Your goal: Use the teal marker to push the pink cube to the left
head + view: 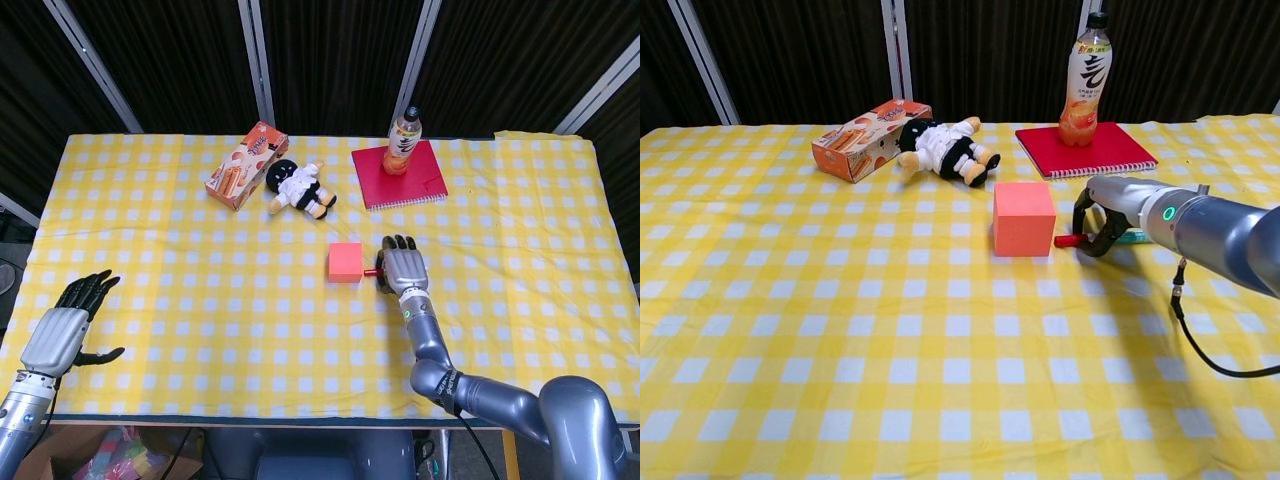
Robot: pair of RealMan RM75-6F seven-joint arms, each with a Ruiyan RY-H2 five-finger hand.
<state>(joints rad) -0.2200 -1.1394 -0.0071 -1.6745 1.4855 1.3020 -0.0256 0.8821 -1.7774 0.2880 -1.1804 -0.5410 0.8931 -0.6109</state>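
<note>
Two hands: both mine, one working, one idle.
Right hand (1102, 215): my fingers (1080, 208) curl down around the teal marker (1130, 237), which lies flat on the cloth; I hold it just right of the pink cube (1024, 218).
Marker tip: its red cap (1067, 240) points at the pink cube's right face, very close; whether they touch I cannot tell.
Pink cube, head view (345, 262): it sits on the yellow checked tablecloth (200, 300), near the middle.
Right hand, head view (401, 268): palm down, just right of the cube, covering most of the marker.
Left hand (60, 335): far left and nearer me than the cube, at the table edge, fingers spread, holding nothing.
Doll (943, 147): lying behind the cube, a little left.
Snack box (870, 138): left of the doll, touching it.
Red notebook (1110, 152): behind and right of the cube.
Drink bottle (1087, 80): upright on the notebook.
</note>
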